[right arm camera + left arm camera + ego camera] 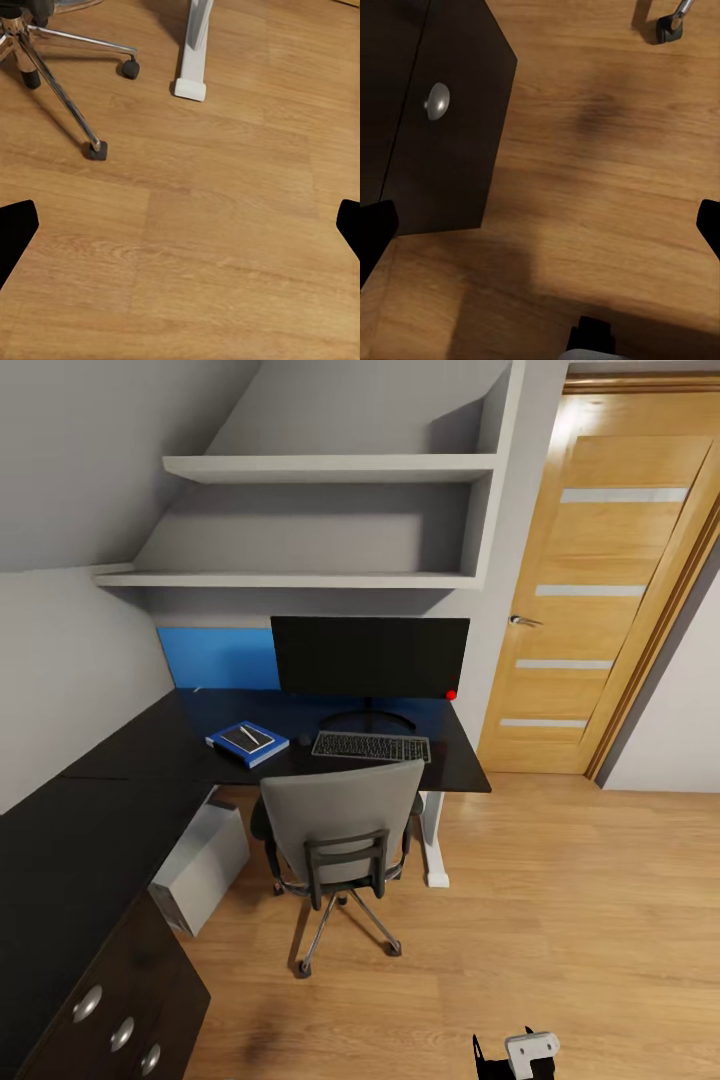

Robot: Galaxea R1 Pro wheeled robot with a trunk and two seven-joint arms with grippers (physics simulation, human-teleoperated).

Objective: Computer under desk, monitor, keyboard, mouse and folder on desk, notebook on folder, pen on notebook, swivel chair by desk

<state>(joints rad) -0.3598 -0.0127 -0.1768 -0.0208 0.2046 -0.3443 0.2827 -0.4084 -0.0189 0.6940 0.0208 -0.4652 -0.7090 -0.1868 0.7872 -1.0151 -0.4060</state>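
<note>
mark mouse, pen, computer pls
mouse (304, 740): head view, top of its shell.
pen (251, 735): head view, middle of its shaft, on the notebook.
computer (205, 860): head view, pale side panel under the desk.

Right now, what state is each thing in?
monitor: upright on desk, screen dark
keyboard: flat before monitor
mouse: beside keyboard
folder: on desk, notebook and pen stacked on it
computer: under desk
swivel chair: at desk
door: closed
left tool: open
right tool: open
</note>
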